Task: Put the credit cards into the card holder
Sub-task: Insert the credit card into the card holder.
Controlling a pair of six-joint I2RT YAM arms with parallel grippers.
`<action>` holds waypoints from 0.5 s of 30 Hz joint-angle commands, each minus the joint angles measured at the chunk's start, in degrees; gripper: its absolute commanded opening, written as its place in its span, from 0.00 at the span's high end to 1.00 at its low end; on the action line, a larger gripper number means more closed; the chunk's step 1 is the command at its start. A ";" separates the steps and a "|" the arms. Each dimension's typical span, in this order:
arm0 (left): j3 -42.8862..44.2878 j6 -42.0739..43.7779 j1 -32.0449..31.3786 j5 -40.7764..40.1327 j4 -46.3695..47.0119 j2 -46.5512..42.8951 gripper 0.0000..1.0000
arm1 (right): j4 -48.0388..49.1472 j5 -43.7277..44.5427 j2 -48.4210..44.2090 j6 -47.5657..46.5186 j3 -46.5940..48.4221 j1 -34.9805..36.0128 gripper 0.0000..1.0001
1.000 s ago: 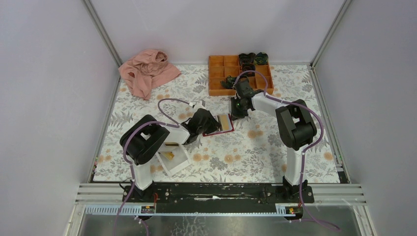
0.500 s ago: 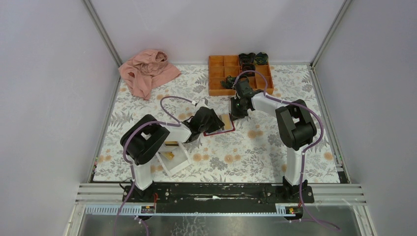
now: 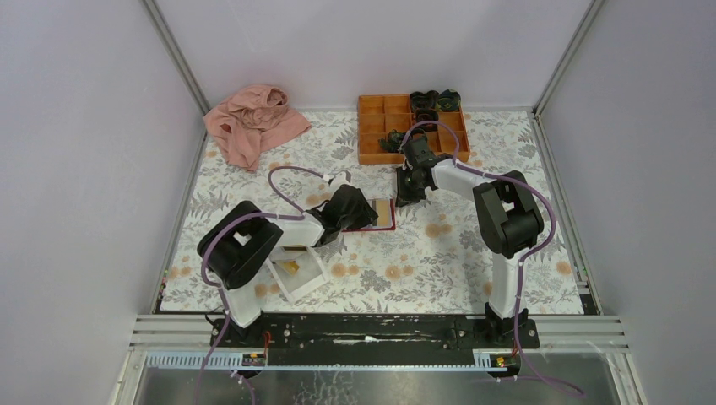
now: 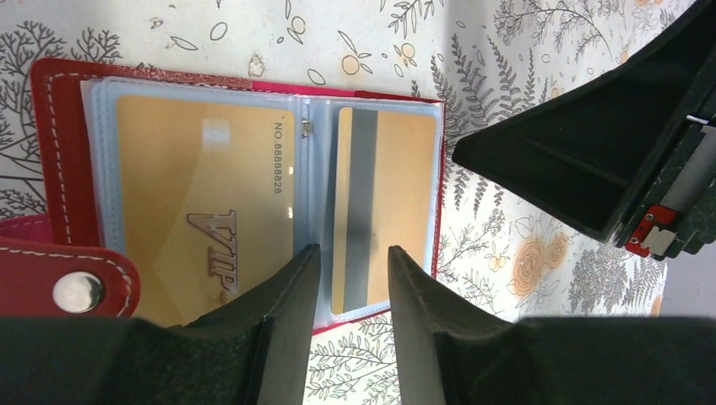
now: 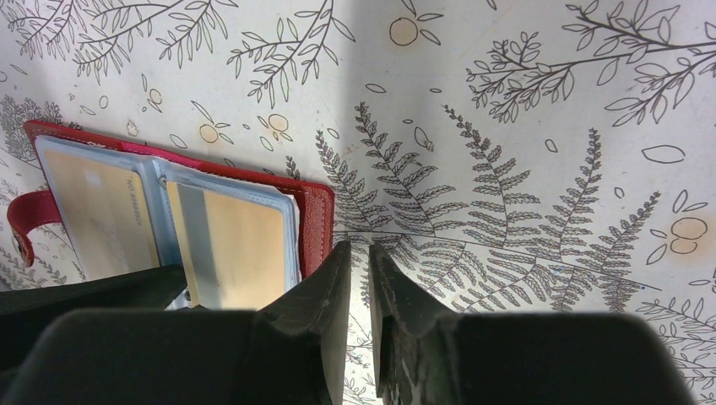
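Your left gripper (image 4: 353,253) has just let go, jaws spread and empty, so that one looks delivered. Two credit cards (image 4: 198,186) sit sleeved in the open card holder (image 4: 61,160) on the table (image 4: 523,51). Your right gripper (image 5: 360,246) hovers at its edge, barely parted, gripping nothing.
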 commanded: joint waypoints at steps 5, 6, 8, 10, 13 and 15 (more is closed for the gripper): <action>-1.29 0.11 -0.27 -2.05 0.26 -1.69 0.60 | -2.05 1.17 -1.84 -0.59 -0.69 0.59 0.79; -1.58 -0.02 -0.22 -2.11 1.13 -2.05 0.60 | -2.03 1.17 -1.96 -0.58 -0.97 0.55 0.79; -1.79 -0.23 -0.22 -2.11 2.24 -2.93 0.60 | -2.01 1.05 -2.25 -0.52 -1.22 0.57 0.79; -1.26 -0.12 -0.20 -2.59 2.12 -3.99 0.60 | -1.82 0.68 -2.64 -0.40 -1.79 0.52 0.79; 0.22 0.37 -0.23 -4.82 -0.38 -5.80 0.60 | -1.44 0.39 -3.21 -0.05 -2.78 0.60 0.79; 1.50 0.75 -0.15 -6.71 -3.30 -6.65 0.59 | -1.06 0.17 -3.58 0.19 -3.40 0.60 0.80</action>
